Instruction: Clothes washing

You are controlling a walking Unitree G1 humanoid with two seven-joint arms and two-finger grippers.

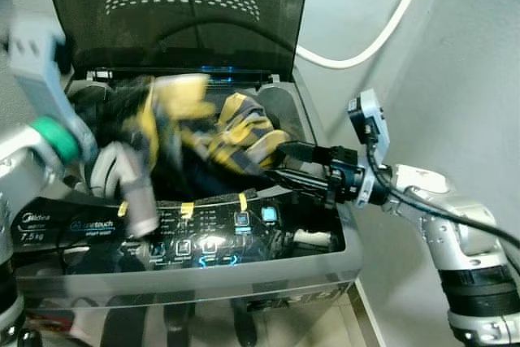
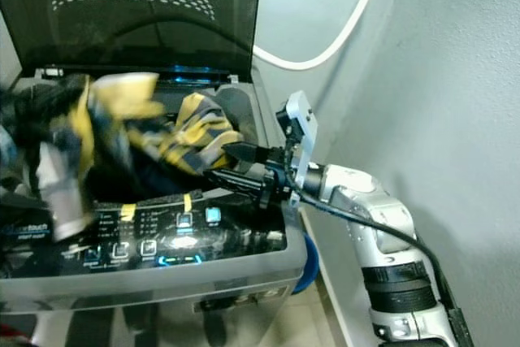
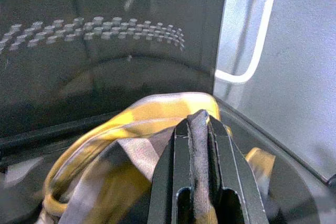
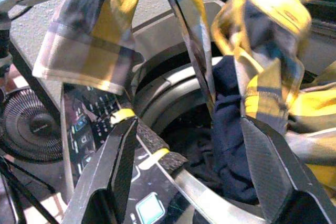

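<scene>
Left eye view: top-loading washing machine [image 1: 244,278] with lid [image 1: 175,14] raised; yellow-and-dark plaid shirt [image 1: 236,132] heaped over the drum mouth, partly blurred on the left where the left arm lifts it.
Right gripper, same view: right gripper [image 1: 280,162] reaching in from the right, fingers spread, tips just beside the shirt's right end, gripping nothing.
Control panel: lit control panel [image 1: 211,241] along the front edge, yellow tape tabs on it (easy to bump, so worth avoiding).
Right eye view: same scene; white hose [image 2: 325,50] looping down the wall behind the machine.
Left wrist view: left gripper [image 3: 198,145] clenched on a fold of the plaid shirt, cloth pinched between the fingers, lid close behind.
Right wrist view: shirt hanging above the drum opening [image 4: 189,124], dark navy garment [image 4: 231,145] already draped inside.
Step in hand, judged: feeding the shirt into the drum.
Doing it well: carry the pinched fold over the opening's middle, lower before letting go, use the right fingers to tuck trailing cloth off the rim, away from the panel.
</scene>
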